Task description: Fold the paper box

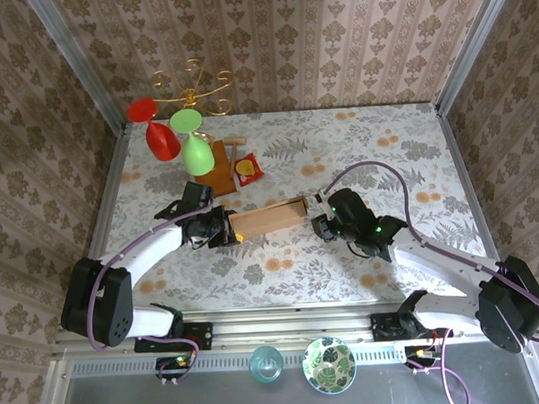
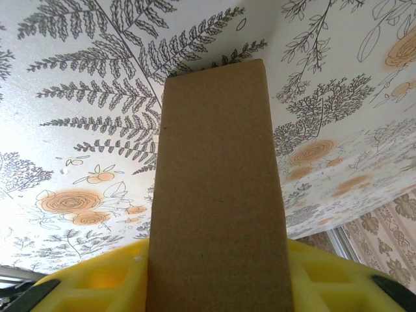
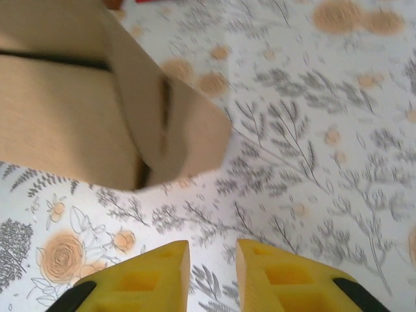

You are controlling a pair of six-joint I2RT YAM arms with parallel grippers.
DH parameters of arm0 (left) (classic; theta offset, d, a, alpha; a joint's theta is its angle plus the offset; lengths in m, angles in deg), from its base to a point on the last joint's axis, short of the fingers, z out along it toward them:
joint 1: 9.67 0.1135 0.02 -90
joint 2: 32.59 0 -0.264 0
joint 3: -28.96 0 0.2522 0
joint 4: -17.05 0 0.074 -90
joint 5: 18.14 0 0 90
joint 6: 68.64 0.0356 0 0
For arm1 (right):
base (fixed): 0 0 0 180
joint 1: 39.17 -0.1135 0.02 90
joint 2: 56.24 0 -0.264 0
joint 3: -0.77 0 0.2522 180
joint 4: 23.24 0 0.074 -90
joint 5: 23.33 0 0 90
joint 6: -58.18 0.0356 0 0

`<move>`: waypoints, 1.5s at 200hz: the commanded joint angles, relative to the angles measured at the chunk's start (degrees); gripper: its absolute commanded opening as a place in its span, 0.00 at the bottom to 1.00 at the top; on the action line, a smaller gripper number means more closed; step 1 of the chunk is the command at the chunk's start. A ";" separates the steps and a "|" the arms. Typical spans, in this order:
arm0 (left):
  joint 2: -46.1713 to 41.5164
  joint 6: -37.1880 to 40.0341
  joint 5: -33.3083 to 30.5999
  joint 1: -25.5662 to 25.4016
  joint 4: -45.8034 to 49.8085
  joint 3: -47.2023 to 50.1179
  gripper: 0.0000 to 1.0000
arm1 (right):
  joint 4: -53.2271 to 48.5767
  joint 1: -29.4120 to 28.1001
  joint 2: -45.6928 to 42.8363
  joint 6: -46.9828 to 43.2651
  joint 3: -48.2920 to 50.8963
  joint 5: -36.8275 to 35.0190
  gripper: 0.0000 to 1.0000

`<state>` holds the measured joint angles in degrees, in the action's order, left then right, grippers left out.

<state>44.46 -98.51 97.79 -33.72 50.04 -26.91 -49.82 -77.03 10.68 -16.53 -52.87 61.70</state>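
Paper box (image 1: 268, 217) sits mid-table, a long narrow brown strip seen from above. It runs left-right, w/ the right end a bit farther back than the left.

L gripper (image 1: 224, 229) is at the box's left end. In the left wrist view the cardboard (image 2: 218, 182) runs straight out between the two yellow fingers (image 2: 97, 279), one each side and tight against it, so it's pinching the paper box. The floral tablecloth (image 2: 84, 97) shows beyond it.

R gripper (image 1: 321, 219) is just off the box's right end. In the right wrist view its yellow fingers (image 3: 156, 273) stand slightly apart w/ a narrow gap and nothing in it, only cloth underneath. There the box (image 3: 58, 110) is up at the left, apart from the fingertips, w/ a loose flap (image 3: 192, 140) bent out at its end. That view is a bit blurred, so can't tell how the flap joins.

Far-left corner of the table (image 1: 384, 152): a red glass (image 1: 159, 135) and a green glass (image 1: 194, 150) lean by a wooden block stand (image 1: 220, 175), w/ a gold wire rack (image 1: 191, 83) behind them and a small red packet (image 1: 247, 170) just right of the stand. All are well apart from the box.

Near edge, in front of the arm bases: a teal cup (image 1: 266, 364) and a leaf-pattern bowl (image 1: 328, 365) side by side.
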 commanded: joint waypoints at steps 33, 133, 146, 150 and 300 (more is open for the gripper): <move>2.45 -13.17 -7.48 0.85 7.07 1.94 0.00 | -9.27 0.07 -7.01 4.21 -3.31 -1.97 0.36; 2.39 -12.93 -7.74 1.11 6.71 2.12 0.00 | -13.14 11.03 8.75 43.54 -23.86 18.14 0.47; 2.35 -12.90 -7.83 1.11 6.69 2.28 0.00 | -14.35 11.36 10.89 47.66 -26.02 20.16 0.48; 2.39 -12.90 -7.83 1.11 6.70 2.35 0.00 | -15.24 11.49 11.40 48.51 -26.75 20.45 0.48; 2.76 -13.07 -8.09 1.37 6.22 1.98 0.00 | -27.96 13.08 21.75 51.22 -35.14 31.76 0.40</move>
<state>44.62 -98.51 98.03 -33.46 49.84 -26.87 -75.48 -63.44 31.90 34.44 -86.72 91.62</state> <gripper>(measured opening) 0.419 0.404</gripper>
